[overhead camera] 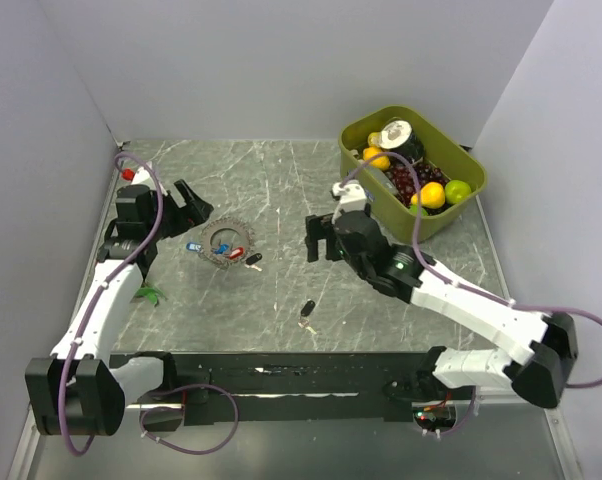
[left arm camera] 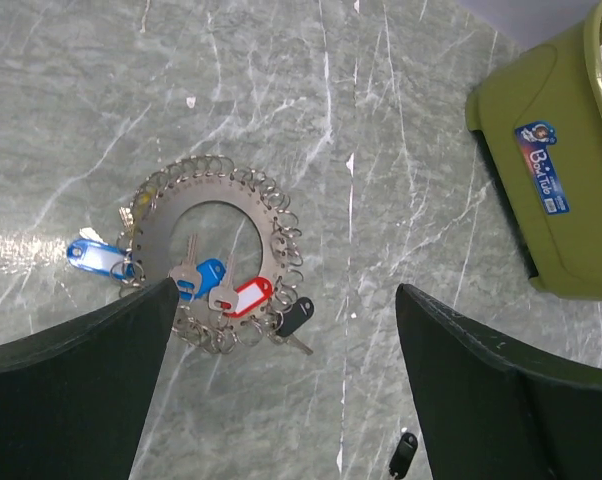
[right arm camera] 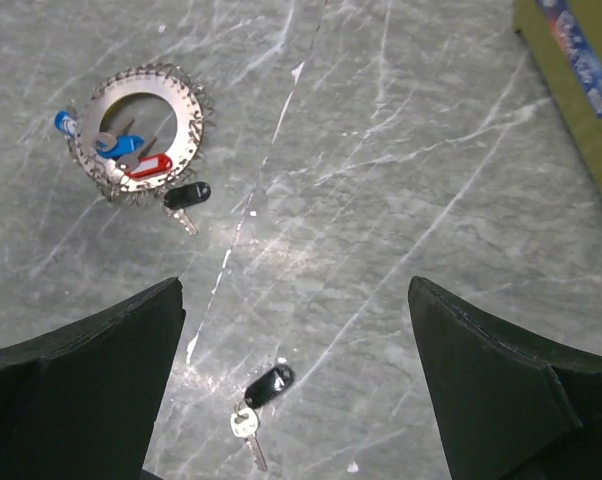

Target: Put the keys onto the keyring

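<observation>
The keyring [overhead camera: 213,254] is a flat grey disc-like ring edged with small wire loops, lying left of centre on the table; it also shows in the left wrist view [left arm camera: 161,215] and the right wrist view [right arm camera: 171,90]. A red key [left arm camera: 247,297] and a blue key [left arm camera: 203,277] lie inside it, and a blue tag [left arm camera: 95,257] lies at its left edge. One black key [left arm camera: 293,319] rests at its lower right rim. Another black key [overhead camera: 306,312] [right arm camera: 269,385] lies loose nearer the front. My left gripper [overhead camera: 189,204] [left arm camera: 286,290] is open and empty above the ring. My right gripper [overhead camera: 323,238] [right arm camera: 296,290] is open and empty, above the loose key.
A green bin [overhead camera: 418,222] of fruit and other items stands at the back right, close behind the right gripper; its wall shows in the left wrist view [left arm camera: 551,200]. A small green item [overhead camera: 149,293] lies by the left arm. Walls enclose the table.
</observation>
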